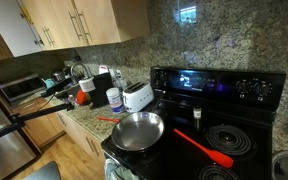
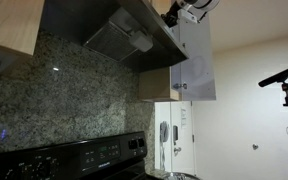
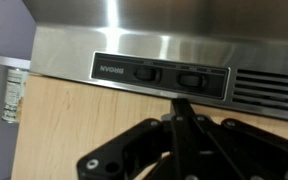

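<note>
The stone wall (image 2: 44,100) is the biggest thing, and it runs down behind the hood (image 2: 124,40). It is probably there so splashes wipe off. The stove (image 1: 219,82) stands right under the hood, so steam from cooking can go up into it. Wooden cupboards (image 1: 74,20) hang off to the side of the hood, over the counter.

Far below the hood, a pan (image 1: 137,130) sits on the stove top, where it could get hot. A white toaster (image 1: 137,96) stands on the counter just beside the stove, well below the hood. A red spatula (image 1: 202,147) lies flat across the burners, near the pan.

The gripper (image 2: 189,10) is up high, at the front of the hood. In the wrist view the gripper (image 3: 181,105) points straight at the hood's shiny front (image 3: 184,30). Its two fingers look pressed together with nothing between them. I think that makes one thin tip, good for poking small things.

The switch panel (image 3: 162,73) is a dark strip on the front of the hood, high on its face, where a hand can reach it. The two switches (image 3: 144,72) sit side by side in that strip. The tip of the gripper is just above the strip, between the two switches and closer to the one farther from the letters (image 3: 192,76). I cannot tell if it touches.
</note>
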Tool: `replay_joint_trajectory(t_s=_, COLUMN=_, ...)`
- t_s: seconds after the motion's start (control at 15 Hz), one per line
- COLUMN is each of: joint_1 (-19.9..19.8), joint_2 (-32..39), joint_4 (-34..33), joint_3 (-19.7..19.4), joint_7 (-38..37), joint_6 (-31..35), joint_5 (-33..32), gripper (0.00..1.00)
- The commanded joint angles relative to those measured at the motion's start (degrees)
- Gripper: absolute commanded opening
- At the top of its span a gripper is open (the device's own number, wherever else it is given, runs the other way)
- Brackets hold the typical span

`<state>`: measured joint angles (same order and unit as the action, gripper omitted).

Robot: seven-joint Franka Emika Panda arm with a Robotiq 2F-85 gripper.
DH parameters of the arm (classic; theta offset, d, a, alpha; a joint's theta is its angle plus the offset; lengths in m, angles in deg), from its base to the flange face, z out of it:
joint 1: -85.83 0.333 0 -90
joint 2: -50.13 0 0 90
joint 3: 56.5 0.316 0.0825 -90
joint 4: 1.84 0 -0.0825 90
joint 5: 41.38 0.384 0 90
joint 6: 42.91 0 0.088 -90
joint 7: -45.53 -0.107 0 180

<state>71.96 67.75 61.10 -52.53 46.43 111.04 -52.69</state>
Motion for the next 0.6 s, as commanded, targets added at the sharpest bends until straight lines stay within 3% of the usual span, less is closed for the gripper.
replay_joint_trajectory(t_s=0.0, joint_1=0.19, joint_2=-1.17, joint_4=1.32, joint_3=0.99, joint_7=1.45, joint_6=-2.05, joint_5=0.77, gripper=0.01)
replay_joint_trajectory(t_s=0.53, joint_1=0.30, joint_2=-0.62, joint_4=0.64, joint_3=0.30, joint_7=0.35, joint_6=-4.95, joint_5=-0.50, gripper=0.01)
